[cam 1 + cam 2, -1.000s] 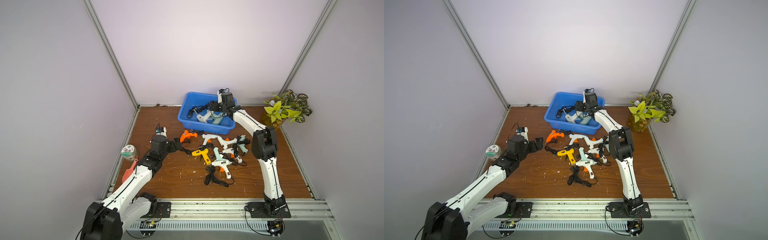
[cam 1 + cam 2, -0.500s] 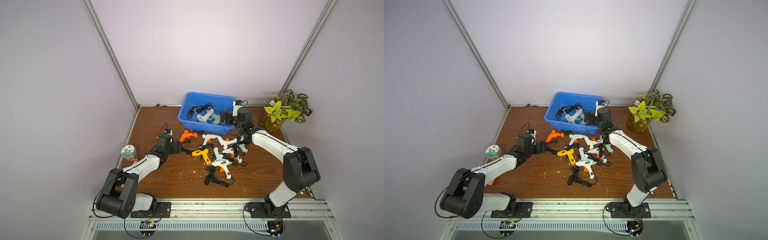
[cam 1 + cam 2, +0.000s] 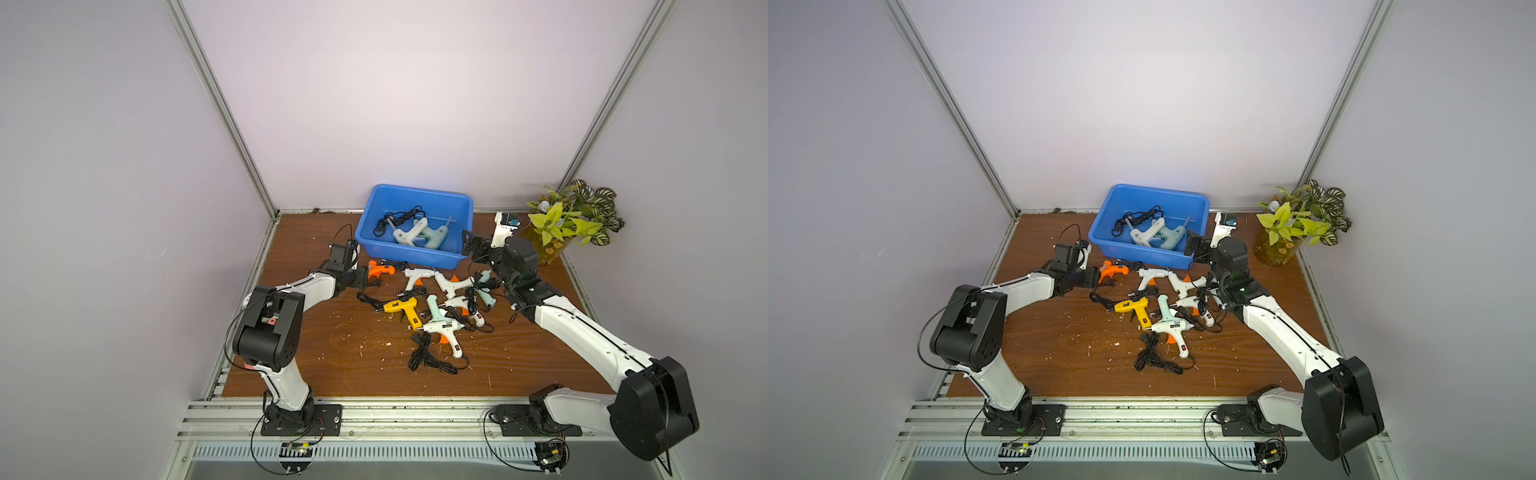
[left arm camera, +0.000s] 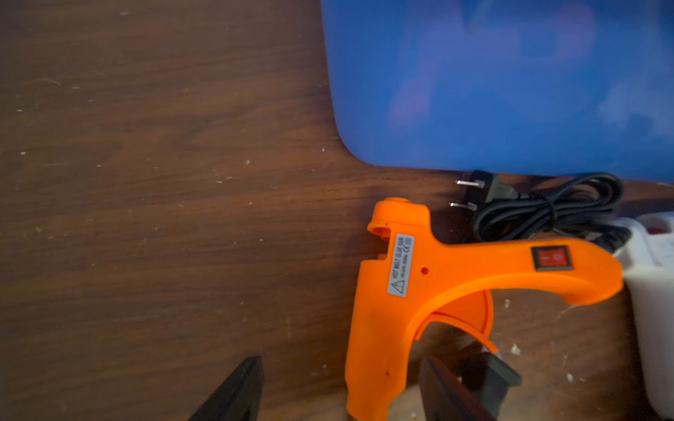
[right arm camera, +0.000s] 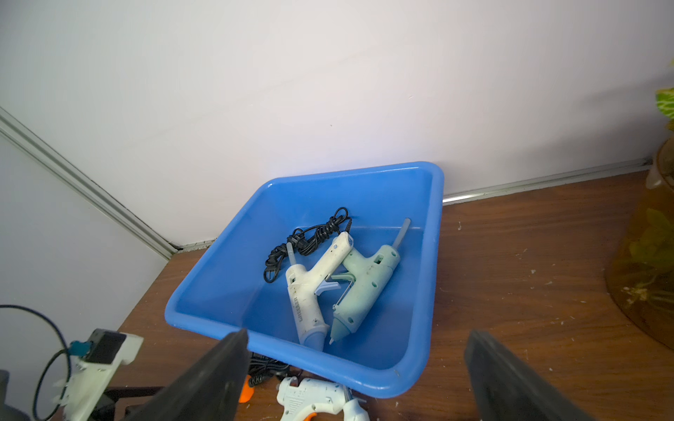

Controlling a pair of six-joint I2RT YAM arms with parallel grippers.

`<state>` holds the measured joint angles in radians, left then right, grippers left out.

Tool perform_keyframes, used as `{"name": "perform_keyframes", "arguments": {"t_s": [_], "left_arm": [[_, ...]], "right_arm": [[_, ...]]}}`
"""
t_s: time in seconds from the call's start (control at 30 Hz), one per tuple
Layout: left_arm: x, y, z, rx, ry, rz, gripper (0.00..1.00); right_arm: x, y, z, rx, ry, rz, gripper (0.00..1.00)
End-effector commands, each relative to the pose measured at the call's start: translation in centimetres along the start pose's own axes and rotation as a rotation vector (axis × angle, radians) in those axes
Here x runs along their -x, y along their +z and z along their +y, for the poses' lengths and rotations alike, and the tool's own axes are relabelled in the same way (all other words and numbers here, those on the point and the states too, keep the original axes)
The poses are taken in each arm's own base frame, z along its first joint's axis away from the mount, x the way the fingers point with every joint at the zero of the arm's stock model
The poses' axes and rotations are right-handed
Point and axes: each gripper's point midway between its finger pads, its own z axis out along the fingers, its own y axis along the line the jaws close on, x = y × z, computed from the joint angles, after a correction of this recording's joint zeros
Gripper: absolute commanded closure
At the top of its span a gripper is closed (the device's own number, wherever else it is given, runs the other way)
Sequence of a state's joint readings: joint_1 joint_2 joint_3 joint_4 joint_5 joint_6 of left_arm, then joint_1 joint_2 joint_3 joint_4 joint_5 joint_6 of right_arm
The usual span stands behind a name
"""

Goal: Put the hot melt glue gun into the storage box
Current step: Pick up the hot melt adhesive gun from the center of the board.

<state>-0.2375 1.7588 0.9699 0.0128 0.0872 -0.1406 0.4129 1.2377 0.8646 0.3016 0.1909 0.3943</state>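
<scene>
left end effector point(image 4: 341, 361): released, jaws astride orange glue gun point(image 3: 381, 270) | right end effector point(image 5: 357, 332): released, empty | orange glue gun: on surface point(image 3: 332, 357), left of centre in a top view, just below storage box point(image 3: 399, 251) lower-left corner

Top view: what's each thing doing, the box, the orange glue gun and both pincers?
storage box: upright, two glue guns inside.
orange glue gun: lying on the table.
left pincer: open, straddling the orange glue gun.
right pincer: open, empty, beside the storage box.
</scene>
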Motion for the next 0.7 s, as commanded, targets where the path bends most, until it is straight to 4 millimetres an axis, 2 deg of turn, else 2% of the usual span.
{"name": "perform_keyframes", "arguments": {"t_s": [0.0,0.2,0.43,0.53,0.67], "left_arm": [[-0.7,0.5,-0.2,-0.040,0.038,0.063,0.29],[-1.9,1.6,-0.5,-0.067,0.035,0.107,0.29],[-3.0,2.9,-0.2,-0.048,0.004,0.157,0.30],[-3.0,3.2,0.0,-0.037,-0.026,0.162,0.34],[-4.1,3.4,0.1,-0.032,-0.069,0.187,0.45]], "right_arm": [[2.0,-1.2,0.1,-0.006,-0.006,-0.080,0.01],[2.1,-1.4,0.0,-0.004,-0.001,-0.089,0.01],[1.7,-0.8,0.6,0.025,0.013,-0.076,0.01],[1.7,-0.6,0.6,0.029,0.019,-0.072,0.01],[1.9,-0.9,0.7,0.029,0.022,-0.079,0.01]]}}
